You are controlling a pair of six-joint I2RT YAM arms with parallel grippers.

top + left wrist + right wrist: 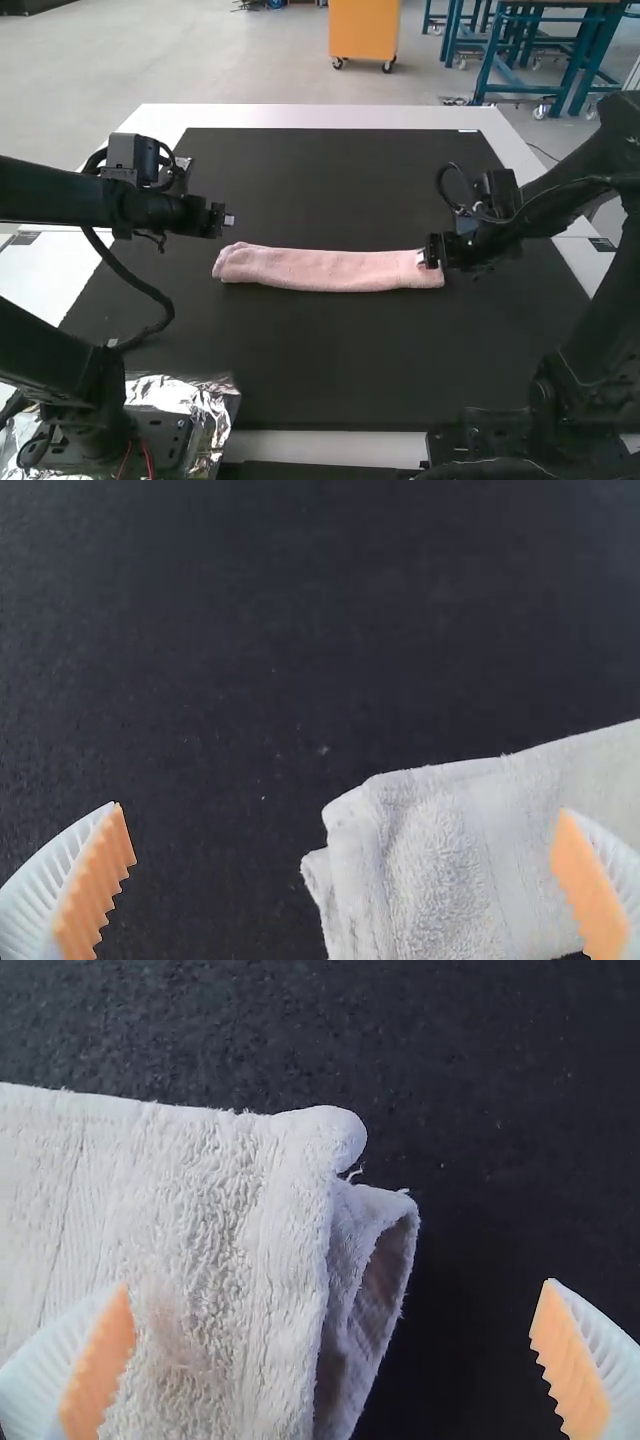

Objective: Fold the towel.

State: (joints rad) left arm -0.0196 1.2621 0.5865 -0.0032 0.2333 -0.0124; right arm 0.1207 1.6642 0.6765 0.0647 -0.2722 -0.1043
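Observation:
The pink towel (325, 270) lies folded into a long narrow strip across the black mat. My left gripper (228, 219) is just behind and above its left end; my right gripper (432, 256) is over the right end. In the left wrist view, my left gripper (341, 810) stands open, one finger above the towel (450, 870) and the other above bare mat. In the right wrist view, my right gripper (336, 1284) is likewise open across the towel end (210, 1260), where stacked layers and a loose, gaping edge show.
The black mat (330, 350) covers most of the white table (300, 117), with mat surface behind and in front of the towel. Crumpled foil (205, 400) lies around the left arm's base at the near left.

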